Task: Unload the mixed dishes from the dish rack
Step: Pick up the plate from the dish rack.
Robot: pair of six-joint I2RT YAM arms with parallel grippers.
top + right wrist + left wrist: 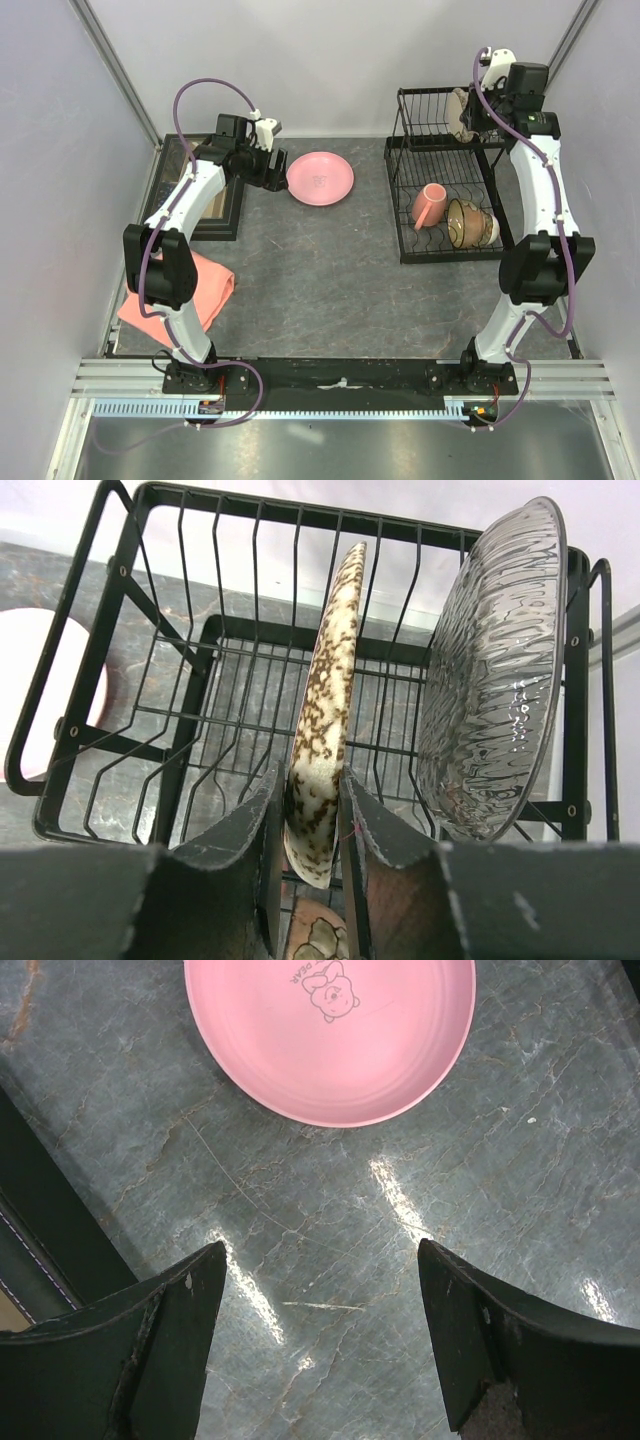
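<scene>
The black wire dish rack [400,200] stands at the back right. A speckled plate [325,700] stands on edge in its upper tier, and my right gripper [310,770] is shut on that plate's upper rim, one finger on each face. From above, the right gripper [470,115] sits at the upper tier. In the lower tier lie the pink mug [429,205] and the amber bowl [466,222]. The large pink plate [320,178] lies flat on the table left of the rack. My left gripper [322,1260] hovers open just short of the pink plate [330,1030], holding nothing.
A clear rippled glass dish [495,680] stands on edge right of the speckled plate, close to my right finger. A dark rectangular tray [205,195] lies at the far left, a folded salmon cloth [190,290] nearer. Grey walls close in on both sides.
</scene>
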